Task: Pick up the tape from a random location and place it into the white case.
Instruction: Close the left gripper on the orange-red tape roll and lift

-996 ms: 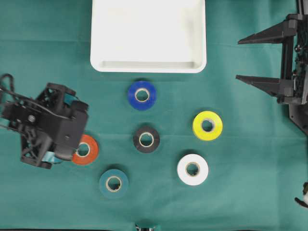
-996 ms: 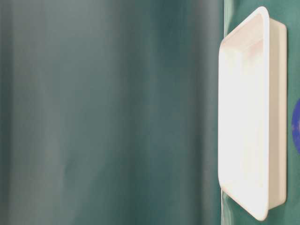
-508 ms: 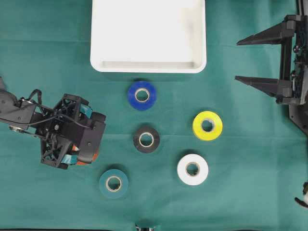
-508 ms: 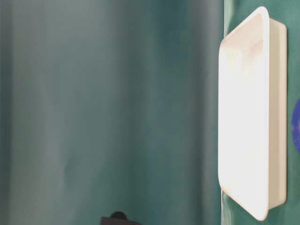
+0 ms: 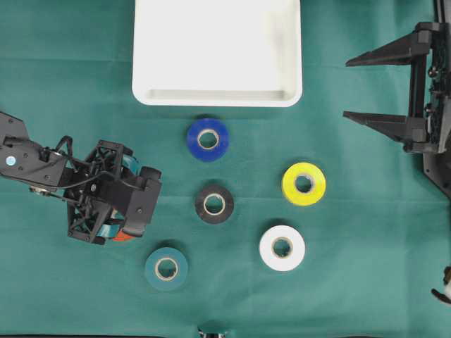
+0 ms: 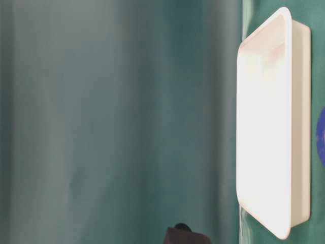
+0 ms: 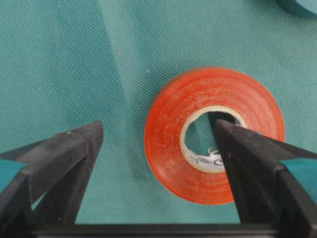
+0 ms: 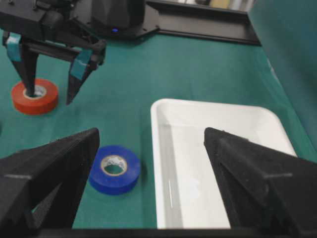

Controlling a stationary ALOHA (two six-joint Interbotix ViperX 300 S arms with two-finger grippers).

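Blue tape [image 5: 208, 139] lies just before white case [image 5: 217, 95].

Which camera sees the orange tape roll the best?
The left wrist view: the orange tape roll fills it, one open finger of the left gripper over its hole. The right wrist view shows it small and far. Overhead, the gripper hides nearly all of it. The table-level view misses it.

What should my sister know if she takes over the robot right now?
Left pincer: open, low over the orange tape, one finger in its core hole, one outside; not gripped yet.
Right pincer: open, holding nothing, parked at the side.
White case: nothing in it.
Blue, black, yellow, white and teal rolls lie on the cloth.
Done: approach. Left: close, lift, carry to the case, release.
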